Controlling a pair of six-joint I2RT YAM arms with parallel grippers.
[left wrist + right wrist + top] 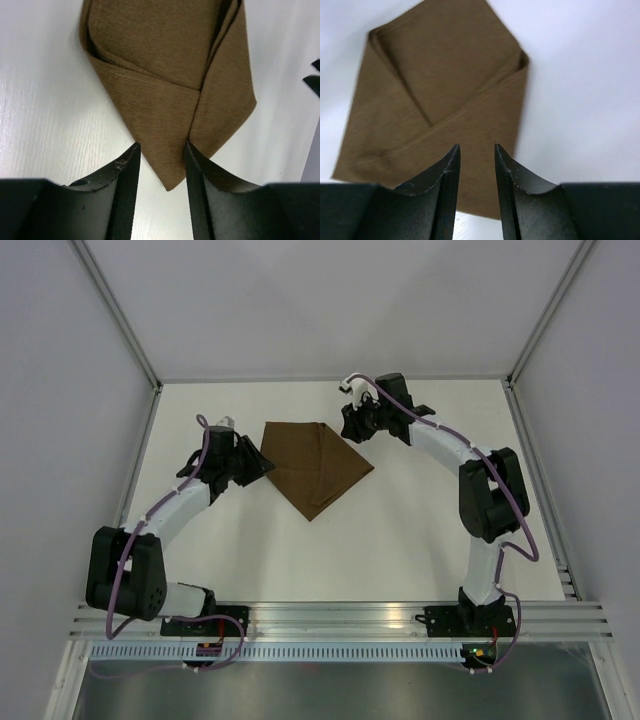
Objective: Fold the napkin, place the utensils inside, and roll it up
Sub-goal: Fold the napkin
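The dark brown napkin (315, 465) lies folded on the white table, with flaps overlapping into a pointed shape. My left gripper (262, 465) is at its left corner. In the left wrist view the gripper (161, 145) is open, and the napkin's (165, 75) pointed corner lies on the table between the jaws, not pinched. My right gripper (352, 425) is at the napkin's far right edge. In the right wrist view it (476, 146) is open and hovers over the near edge of the napkin (440, 85). No utensils are in view.
The white table (400, 540) is enclosed by pale walls with metal frame posts. A slotted metal rail (340, 620) runs along the near edge by the arm bases. The right arm's fingertips (312, 75) show at the right edge of the left wrist view.
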